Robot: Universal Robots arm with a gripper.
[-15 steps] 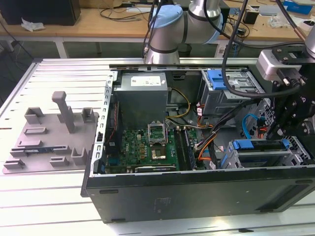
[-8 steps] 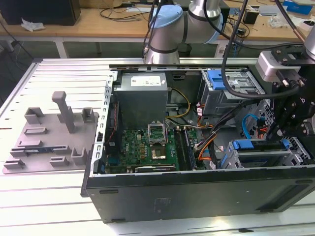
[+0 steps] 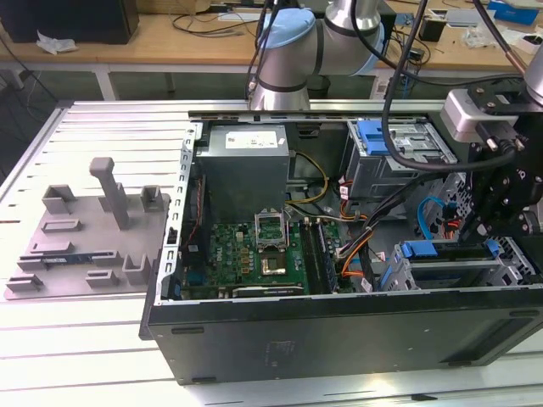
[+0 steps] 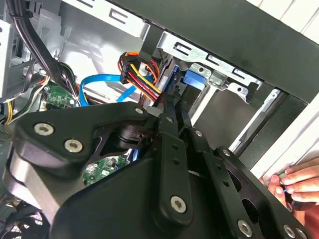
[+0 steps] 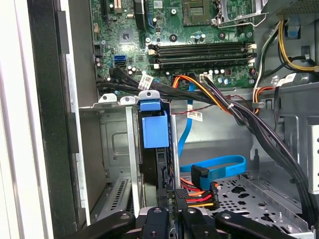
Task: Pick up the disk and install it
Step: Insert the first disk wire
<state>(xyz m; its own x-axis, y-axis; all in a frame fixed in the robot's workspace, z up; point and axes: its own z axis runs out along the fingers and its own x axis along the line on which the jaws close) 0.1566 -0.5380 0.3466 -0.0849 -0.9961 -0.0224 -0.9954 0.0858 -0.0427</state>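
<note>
Evidently the work is far along. At the exterior view's left, the grey fixture tray (image 3: 85,246) rests on the table (image 3: 51,356), well apart from the action. Further right, inside the open computer case (image 3: 339,339), the disk (image 5: 160,172) stands on edge in the drive cage (image 5: 114,144), just beside the blue latch (image 5: 149,105). The tool (image 5: 172,206) looks pressed together on the disk's outer edge. Picking up seems done, but full seating looks unfinished. A person's hands hold a dark object away from the case's rim.
</note>
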